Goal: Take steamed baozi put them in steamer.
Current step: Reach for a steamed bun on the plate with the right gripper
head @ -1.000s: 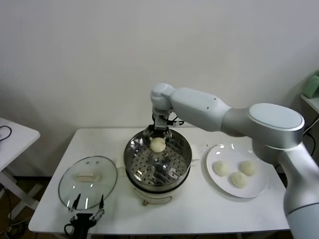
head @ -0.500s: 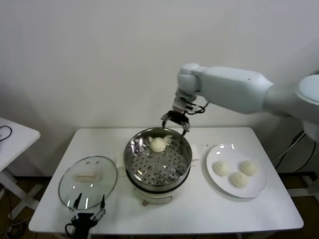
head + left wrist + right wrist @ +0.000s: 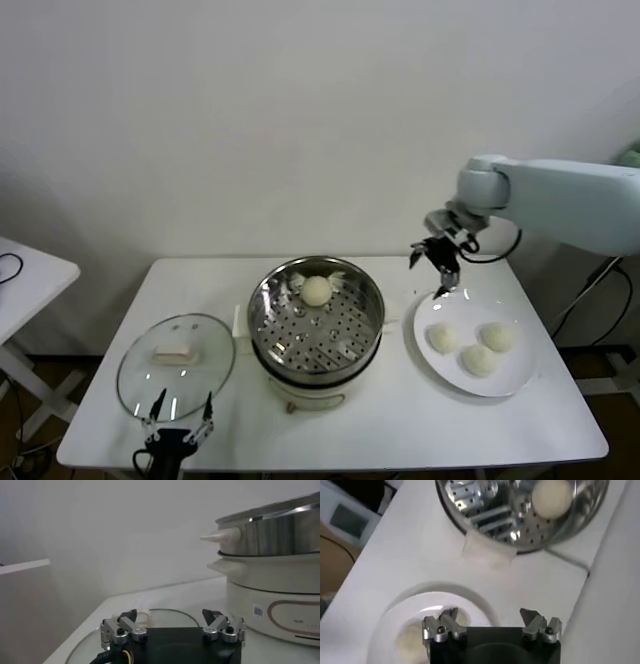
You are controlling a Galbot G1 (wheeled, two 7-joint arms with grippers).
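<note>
One creamy-white baozi (image 3: pixel 316 290) lies on the perforated tray at the back of the shiny steel steamer (image 3: pixel 272 330), which sits on its cream base; the baozi also shows in the right wrist view (image 3: pixel 551 497). Three more baozi (image 3: pixel 444 338) (image 3: pixel 498 335) (image 3: pixel 479 360) lie on a white plate (image 3: pixel 430 306) to the steamer's right. My right gripper (image 3: pixel 434 268) is open and empty, in the air over the plate's back edge. My left gripper (image 3: pixel 178 422) is open and empty, low at the table's front left.
A round glass lid (image 3: pixel 138 380) with a cream handle (image 3: pixel 176 354) lies flat to the steamer's left, just behind my left gripper. A second white table (image 3: pixel 25 275) stands at the far left. The steamer's handle (image 3: pixel 220 535) juts out in the left wrist view.
My right gripper moved away from the baozi in the steamer and swung right to above the plate's back edge. The left arm has not moved.
</note>
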